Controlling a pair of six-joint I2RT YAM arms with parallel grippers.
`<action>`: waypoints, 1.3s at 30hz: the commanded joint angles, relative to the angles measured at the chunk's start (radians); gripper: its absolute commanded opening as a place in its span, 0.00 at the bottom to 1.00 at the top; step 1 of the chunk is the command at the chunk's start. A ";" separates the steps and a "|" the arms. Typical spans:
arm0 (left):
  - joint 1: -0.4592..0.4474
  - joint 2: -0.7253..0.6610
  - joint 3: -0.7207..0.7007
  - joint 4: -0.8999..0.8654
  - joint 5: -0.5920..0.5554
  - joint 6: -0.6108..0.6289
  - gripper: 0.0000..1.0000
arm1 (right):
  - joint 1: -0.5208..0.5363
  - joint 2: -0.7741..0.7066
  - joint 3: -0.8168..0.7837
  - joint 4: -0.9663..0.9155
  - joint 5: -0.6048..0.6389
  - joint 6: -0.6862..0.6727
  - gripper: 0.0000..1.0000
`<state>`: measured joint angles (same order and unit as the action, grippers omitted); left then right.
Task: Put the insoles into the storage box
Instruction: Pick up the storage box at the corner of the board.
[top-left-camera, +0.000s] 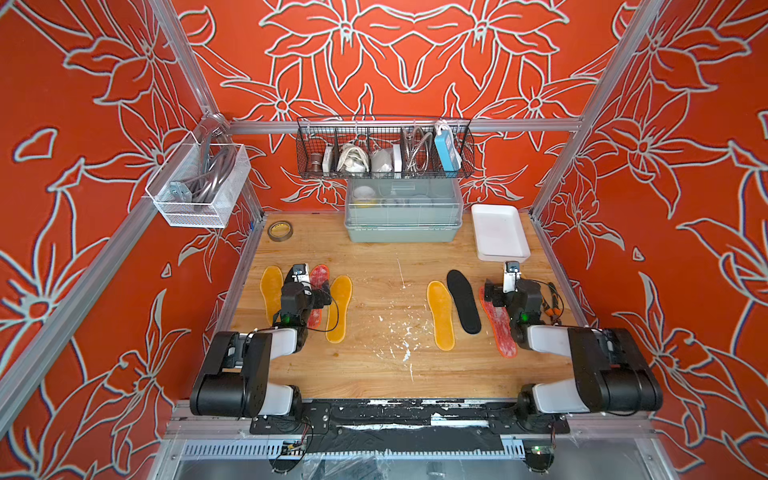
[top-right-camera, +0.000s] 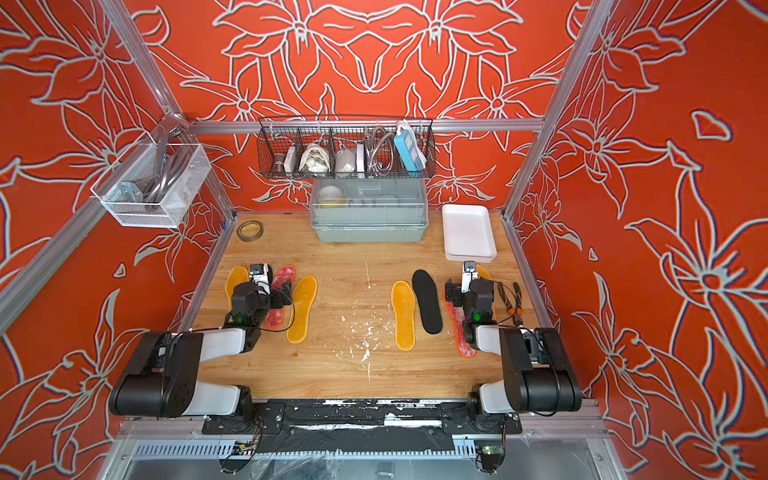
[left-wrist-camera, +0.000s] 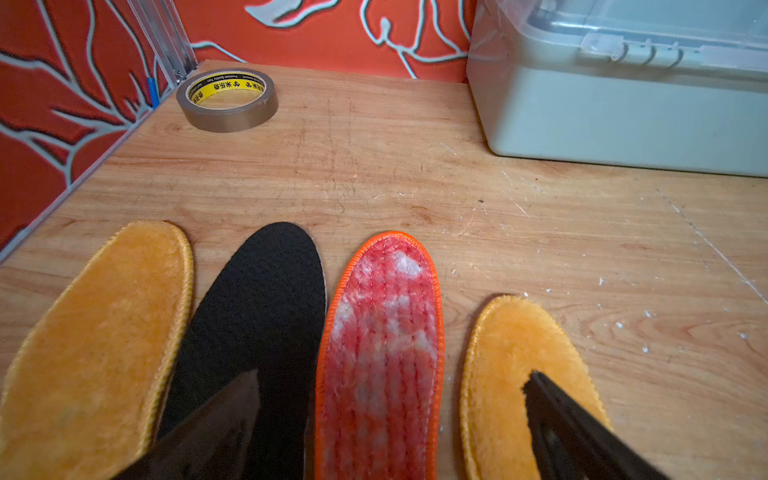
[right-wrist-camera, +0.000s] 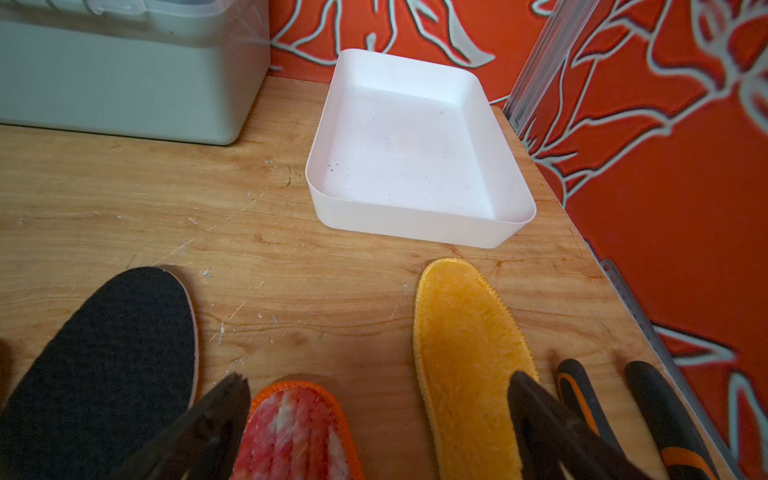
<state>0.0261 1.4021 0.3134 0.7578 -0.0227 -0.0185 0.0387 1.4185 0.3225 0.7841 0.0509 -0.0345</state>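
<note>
step: we're starting; shallow white plastic storage box (right-wrist-camera: 415, 226) empty
L gripper (left-wrist-camera: 392, 374), R gripper (right-wrist-camera: 376, 376): apart, empty
next: prob pinching red-white mottled insole (right-wrist-camera: 295, 432)

The wooden table (top-left-camera: 374, 374) bears eight insoles (top-left-camera: 440, 316), a storage box (top-left-camera: 503, 257), bin (top-left-camera: 403, 232), tape roll (top-left-camera: 280, 230) and pliers (top-left-camera: 555, 303).

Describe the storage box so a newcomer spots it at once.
Start at the wooden table; at its far edge sits a lidded grey-green bin. Just right of it, in the corner, lies the storage box: shallow, white, open-topped and empty.
</note>
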 joint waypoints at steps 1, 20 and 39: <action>0.000 0.006 0.005 0.000 -0.003 0.011 0.98 | -0.007 -0.002 0.018 -0.018 -0.005 0.017 1.00; -0.009 -0.063 0.067 -0.132 -0.002 0.022 0.98 | 0.020 -0.120 0.086 -0.190 0.163 0.042 1.00; -0.479 0.069 0.842 -0.866 0.167 -0.194 0.96 | -0.016 0.229 1.010 -1.217 -0.100 0.168 0.90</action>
<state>-0.4454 1.4231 1.1217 0.0593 0.1238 -0.2333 0.0223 1.5810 1.2785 -0.1635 -0.0032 0.1780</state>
